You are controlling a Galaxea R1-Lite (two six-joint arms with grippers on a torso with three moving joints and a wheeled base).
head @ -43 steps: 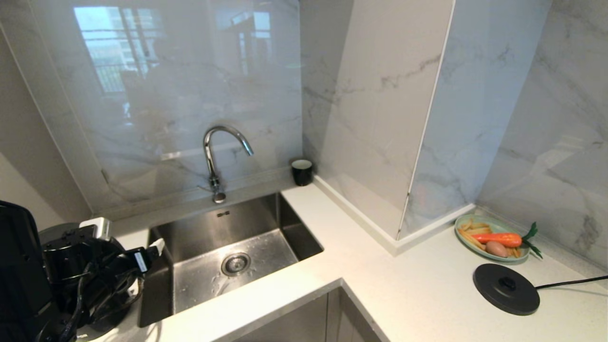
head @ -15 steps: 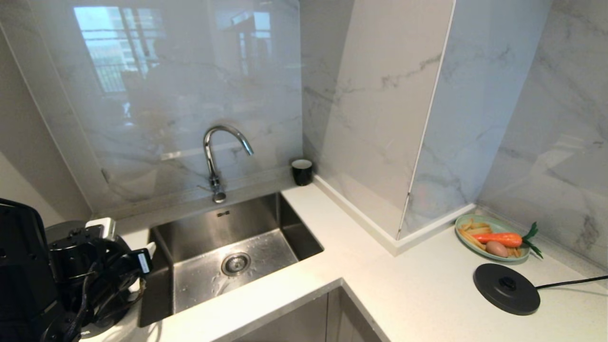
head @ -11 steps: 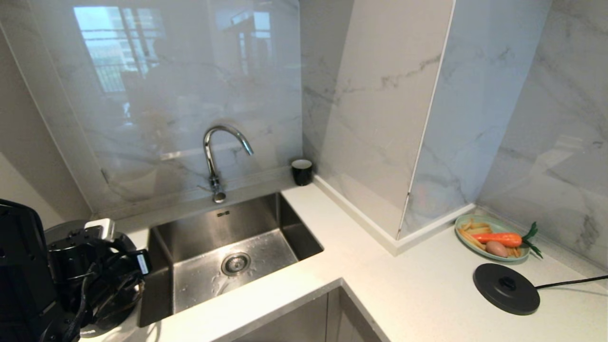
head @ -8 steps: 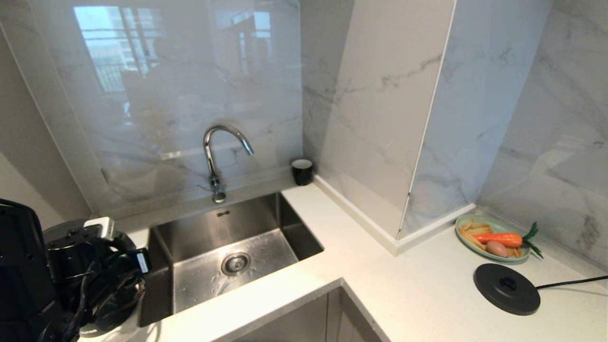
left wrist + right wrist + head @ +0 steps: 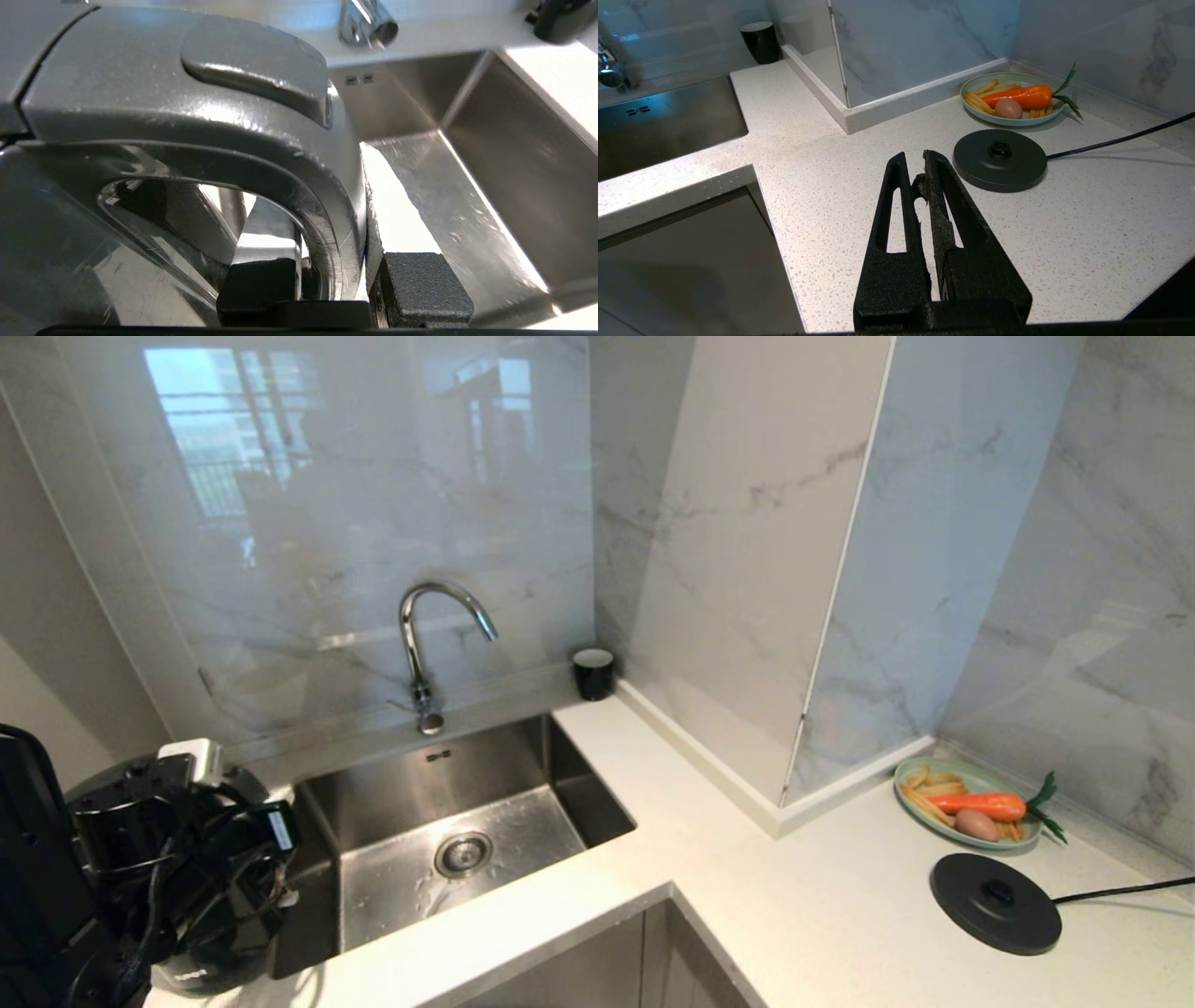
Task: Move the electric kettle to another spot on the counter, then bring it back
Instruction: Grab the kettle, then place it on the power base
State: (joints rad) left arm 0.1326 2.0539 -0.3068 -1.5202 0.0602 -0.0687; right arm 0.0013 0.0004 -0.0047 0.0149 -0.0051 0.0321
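Since the earlier frames the left gripper (image 5: 341,280) has clamped onto the handle of the one kettle (image 5: 201,947) and raised it slightly at the counter's (image 5: 840,915) left end, beside the sink (image 5: 523,775). The right gripper (image 5: 920,175) hangs pressed together in front of one base disc (image 5: 1000,160), with one plate (image 5: 971,88) and one cup (image 5: 594,673) farther back.
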